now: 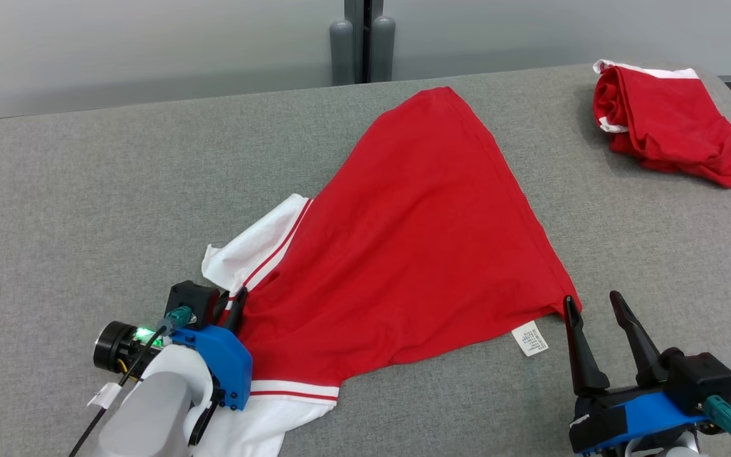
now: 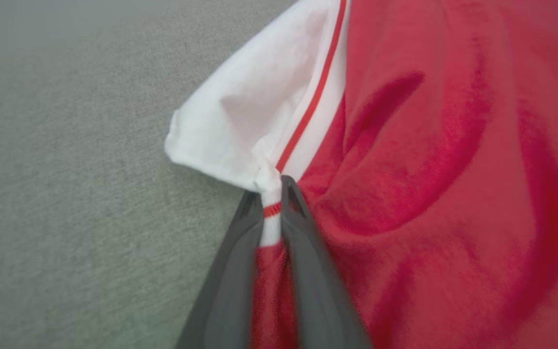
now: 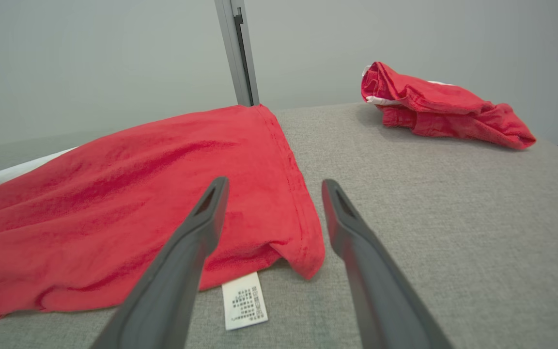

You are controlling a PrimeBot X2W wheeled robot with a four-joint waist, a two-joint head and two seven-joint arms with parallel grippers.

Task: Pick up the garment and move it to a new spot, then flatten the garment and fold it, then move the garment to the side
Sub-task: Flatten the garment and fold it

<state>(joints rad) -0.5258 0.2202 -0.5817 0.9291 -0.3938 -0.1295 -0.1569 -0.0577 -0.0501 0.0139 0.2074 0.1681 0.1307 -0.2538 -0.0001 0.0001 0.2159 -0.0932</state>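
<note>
red garment (image 1: 416, 241) lies pinched in left fingers (image 2: 230, 281), right fingers (image 3: 177, 271) spread.

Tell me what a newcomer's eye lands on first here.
The big red garment spread across the grey table grabs the eye first, with the left gripper pinching its white, red-striped trim at the near left. The right gripper stands open by the hem corner and white care label, and a second red garment lies crumpled at the far right.
</note>
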